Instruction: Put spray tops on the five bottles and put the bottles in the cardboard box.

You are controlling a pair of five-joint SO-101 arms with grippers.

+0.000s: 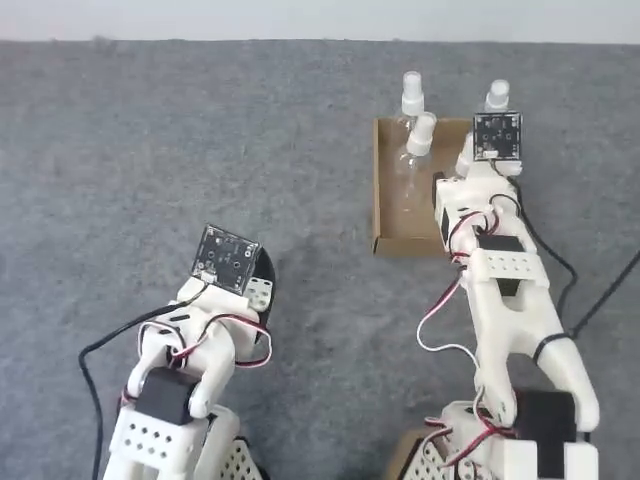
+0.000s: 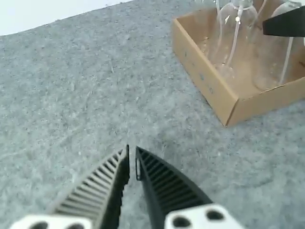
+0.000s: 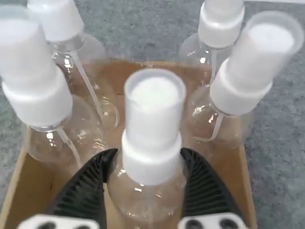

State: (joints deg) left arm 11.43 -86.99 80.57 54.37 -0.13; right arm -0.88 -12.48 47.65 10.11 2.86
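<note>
Right wrist view, looking down into the cardboard box: my right hand pinches the middle bottle at its shoulders, one black finger pressed against each side, just under its white spray top. I judge the grip sits low so the top stays free while the bottle settles upright on the box floor.

Four more topped bottles crowd around it: the left bottle, the upper-left bottle, the upper-right bottle and the right bottle. All five look capped and boxed, so the task seems nearly finished.

High view: the box lies at upper right on the grey surface, under the right arm. The left arm rests at lower left, well apart.

Left wrist view: my left hand holds nothing, fingers nearly pressed together, likely parked out of the way
</note>
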